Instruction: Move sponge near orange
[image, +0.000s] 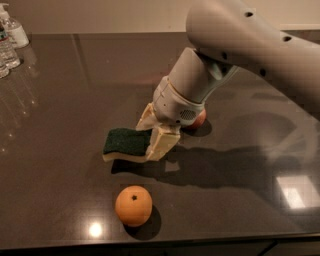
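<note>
The sponge (124, 144), dark green on top with pale yellow foam below, is held by its right end just above the dark table (60, 110). My gripper (153, 134) is shut on the sponge, its cream fingers (161, 144) on either side of that end. The orange (133, 205) sits on the table near the front edge, a short way below the sponge and apart from it.
A red apple (199, 120) sits right behind my wrist, mostly hidden by it. Clear plastic bottles (9, 41) stand at the far left corner. The table's front edge (160, 240) runs close below the orange. My arm (250, 45) spans the upper right.
</note>
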